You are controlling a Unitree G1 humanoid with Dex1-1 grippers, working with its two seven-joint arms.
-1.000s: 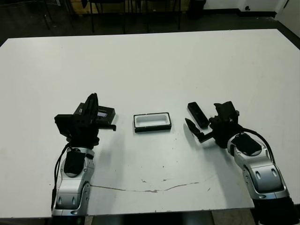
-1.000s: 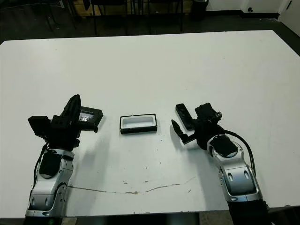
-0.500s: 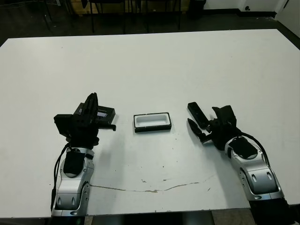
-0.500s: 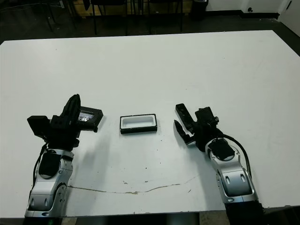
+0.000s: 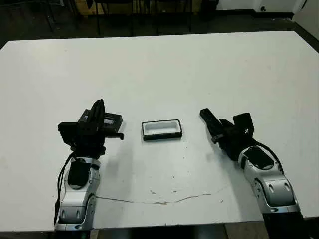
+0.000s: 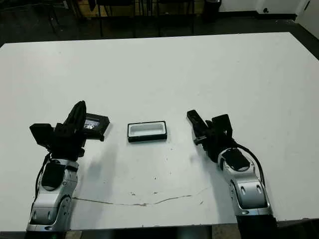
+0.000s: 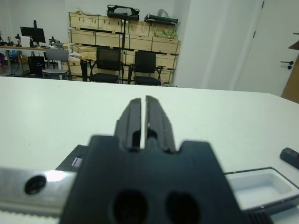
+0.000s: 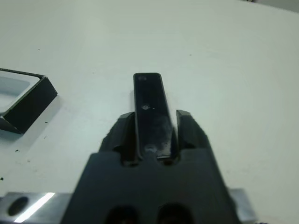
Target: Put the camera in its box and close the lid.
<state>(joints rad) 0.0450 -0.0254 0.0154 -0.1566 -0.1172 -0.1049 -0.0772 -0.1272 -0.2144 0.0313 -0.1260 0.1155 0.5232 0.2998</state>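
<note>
Left claw nearly shut, empty, just beside lid. Box lying open between claws. Right claw straddling camera lengthwise, fingers hugging its near end. Probably light, rigid, slick: best gripped across narrow sides, mid-length.

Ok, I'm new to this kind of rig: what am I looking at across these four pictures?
Two pictures come from the robot's head, looking down at a white table. The other two come from cameras on its wrists, looking along each gripper's fingers. On the table lie an open box with white lining, a flat black lid and a slim black camera. The left gripper is shut and holds nothing. The right gripper has a finger on either side of the camera, which lies on the table.
</note>
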